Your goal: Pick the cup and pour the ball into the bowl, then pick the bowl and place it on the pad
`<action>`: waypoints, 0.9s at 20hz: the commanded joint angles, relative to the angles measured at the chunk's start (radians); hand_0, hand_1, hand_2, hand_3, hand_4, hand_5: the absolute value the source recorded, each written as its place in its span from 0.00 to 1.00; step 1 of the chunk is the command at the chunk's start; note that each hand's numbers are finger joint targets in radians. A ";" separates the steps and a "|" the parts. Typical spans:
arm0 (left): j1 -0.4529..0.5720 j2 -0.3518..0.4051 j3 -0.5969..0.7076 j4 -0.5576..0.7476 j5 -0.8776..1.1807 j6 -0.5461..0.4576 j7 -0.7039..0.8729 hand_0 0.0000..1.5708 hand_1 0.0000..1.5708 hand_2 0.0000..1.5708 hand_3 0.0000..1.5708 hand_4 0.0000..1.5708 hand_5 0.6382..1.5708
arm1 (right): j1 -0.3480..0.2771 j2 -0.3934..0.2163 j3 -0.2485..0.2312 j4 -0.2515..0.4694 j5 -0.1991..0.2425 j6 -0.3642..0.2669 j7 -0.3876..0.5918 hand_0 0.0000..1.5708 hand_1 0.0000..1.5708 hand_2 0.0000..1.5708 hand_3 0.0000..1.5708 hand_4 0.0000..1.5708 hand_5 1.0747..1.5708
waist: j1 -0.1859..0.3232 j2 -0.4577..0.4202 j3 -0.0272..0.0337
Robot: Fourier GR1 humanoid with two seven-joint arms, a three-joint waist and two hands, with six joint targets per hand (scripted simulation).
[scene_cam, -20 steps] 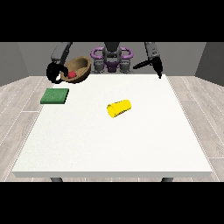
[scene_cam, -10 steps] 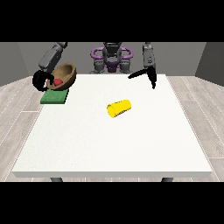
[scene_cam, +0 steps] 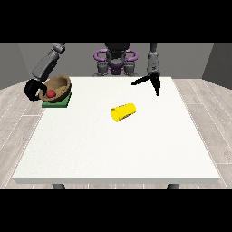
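Item: brown wooden bowl point(scene_cam: 60, 86), tilted, holding a small red ball point(scene_cam: 51, 94); sat over the green square pad point(scene_cam: 56, 101) at the table's point(scene_cam: 113, 149) far corner, view's left. Hand at the view's left point(scene_cam: 32, 89) curled on its rim. Judged rigid, light, smooth; best held by the rim. Yellow plastic cup point(scene_cam: 123, 112) lay on its side mid-table. Hand at the view's right point(scene_cam: 152, 83) hovered, fingers straight, apart

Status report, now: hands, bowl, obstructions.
Hand at the view's left curled on the bowl rim; hand at the view's right open, holding nothing. Bowl tilted over the green pad, red ball inside. Yellow cup lies mid-table, clear of the pad.
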 commanded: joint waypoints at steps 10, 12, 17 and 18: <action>0.059 -0.023 -0.049 -0.190 -0.039 0.023 0.114 0.00 0.00 0.00 0.00 0.00 0.99 | -0.115 -0.093 -0.031 0.130 -0.015 0.052 0.029 1.00 1.00 1.00 0.00 0.53 1.00 | -0.030 0.010 -0.0012; 0.116 -0.012 -0.045 -0.181 -0.005 -0.014 0.070 0.00 0.00 0.00 0.00 0.00 0.99 | -0.082 -0.110 -0.031 0.136 -0.017 0.076 0.032 1.00 1.00 1.00 0.00 0.49 1.00 | -0.025 -0.015 -0.0017; 0.113 0.021 -0.020 -0.189 0.025 -0.055 0.085 0.00 0.00 0.00 0.00 0.00 0.99 | -0.067 -0.088 -0.002 0.137 0.007 0.065 0.032 1.00 1.00 1.00 0.69 0.47 1.00 | -0.011 -0.029 -0.0018; 0.106 0.024 -0.026 -0.242 0.029 -0.071 0.173 0.00 0.00 0.00 0.00 0.00 0.99 | -0.047 -0.081 0.013 0.158 0.024 0.068 0.042 1.00 1.00 1.00 0.66 0.47 1.00 | -0.004 -0.061 -0.0012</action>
